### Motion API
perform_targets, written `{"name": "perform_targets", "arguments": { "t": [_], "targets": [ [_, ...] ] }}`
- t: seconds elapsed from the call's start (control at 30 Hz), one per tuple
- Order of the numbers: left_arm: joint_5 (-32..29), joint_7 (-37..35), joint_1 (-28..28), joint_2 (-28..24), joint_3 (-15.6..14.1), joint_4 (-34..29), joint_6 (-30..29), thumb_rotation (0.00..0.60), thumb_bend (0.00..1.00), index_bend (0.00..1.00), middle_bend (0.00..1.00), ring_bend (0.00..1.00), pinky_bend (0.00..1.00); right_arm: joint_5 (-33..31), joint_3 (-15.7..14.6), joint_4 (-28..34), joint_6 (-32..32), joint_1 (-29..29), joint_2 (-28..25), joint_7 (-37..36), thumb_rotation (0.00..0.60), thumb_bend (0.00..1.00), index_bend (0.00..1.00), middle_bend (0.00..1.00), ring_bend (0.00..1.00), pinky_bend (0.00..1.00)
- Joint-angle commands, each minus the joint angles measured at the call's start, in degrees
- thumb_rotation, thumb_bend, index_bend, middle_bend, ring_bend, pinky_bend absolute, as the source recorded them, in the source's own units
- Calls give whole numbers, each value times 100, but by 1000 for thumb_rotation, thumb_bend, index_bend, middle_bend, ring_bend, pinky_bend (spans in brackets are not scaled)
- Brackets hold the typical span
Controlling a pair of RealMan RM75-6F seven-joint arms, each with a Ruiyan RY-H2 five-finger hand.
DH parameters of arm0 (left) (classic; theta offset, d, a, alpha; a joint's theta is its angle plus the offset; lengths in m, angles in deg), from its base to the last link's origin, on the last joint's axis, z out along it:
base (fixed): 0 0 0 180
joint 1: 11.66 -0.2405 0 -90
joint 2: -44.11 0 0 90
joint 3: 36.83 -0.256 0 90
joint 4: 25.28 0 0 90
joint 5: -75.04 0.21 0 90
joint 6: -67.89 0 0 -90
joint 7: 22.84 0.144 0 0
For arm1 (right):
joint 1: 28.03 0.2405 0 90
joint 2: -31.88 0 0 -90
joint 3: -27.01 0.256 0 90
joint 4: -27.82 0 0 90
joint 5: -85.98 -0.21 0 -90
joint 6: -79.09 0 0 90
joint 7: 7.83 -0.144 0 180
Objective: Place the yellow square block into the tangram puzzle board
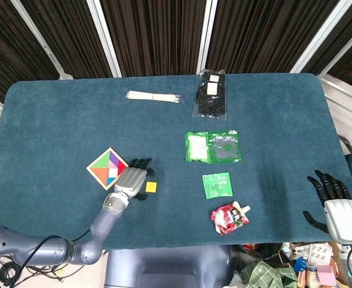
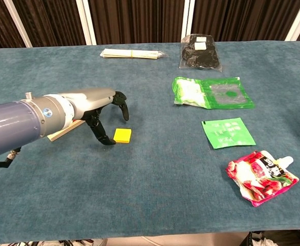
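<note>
The yellow square block (image 1: 151, 187) (image 2: 122, 135) lies flat on the blue cloth. My left hand (image 1: 132, 178) (image 2: 107, 116) hovers just left of it with fingers spread and holds nothing; its fingertips reach down close beside the block. The tangram puzzle board (image 1: 107, 167) with coloured pieces sits to the left of the hand; in the chest view my forearm hides most of the tangram puzzle board (image 2: 63, 132). My right hand (image 1: 334, 201) rests open at the table's right edge, far from the block.
Right of the block lie a small green packet (image 1: 217, 185), a red snack pouch (image 1: 229, 218) and a larger green bag (image 1: 212, 147). At the back are a black bag (image 1: 211, 94) and a bundle of sticks (image 1: 154, 96).
</note>
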State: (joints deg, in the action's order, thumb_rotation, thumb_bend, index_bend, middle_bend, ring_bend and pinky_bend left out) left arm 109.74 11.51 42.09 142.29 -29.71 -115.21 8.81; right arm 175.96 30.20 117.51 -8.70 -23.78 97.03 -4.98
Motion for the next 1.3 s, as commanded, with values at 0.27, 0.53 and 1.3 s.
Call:
{"name": "perform_targets", "arguments": {
  "t": [0.27, 0.53, 1.3],
  "targets": [
    [12, 73, 24, 246, 68, 289, 26, 600, 252, 376, 0, 0, 0, -10, 1, -2, 8, 1, -1, -7, 600, 155, 147, 40, 72, 128],
    [90, 125, -1, 391, 105, 460, -10, 600, 274, 410, 0, 0, 0, -37, 8, 2, 26, 5, -4, -25, 600, 157, 147, 40, 72, 128],
    [240, 253, -121, 416, 103, 590, 25, 600, 361, 462, 0, 0, 0, -86, 25, 27, 31, -1, 2, -19, 600, 159, 147, 40, 72, 128]
  ]
}}
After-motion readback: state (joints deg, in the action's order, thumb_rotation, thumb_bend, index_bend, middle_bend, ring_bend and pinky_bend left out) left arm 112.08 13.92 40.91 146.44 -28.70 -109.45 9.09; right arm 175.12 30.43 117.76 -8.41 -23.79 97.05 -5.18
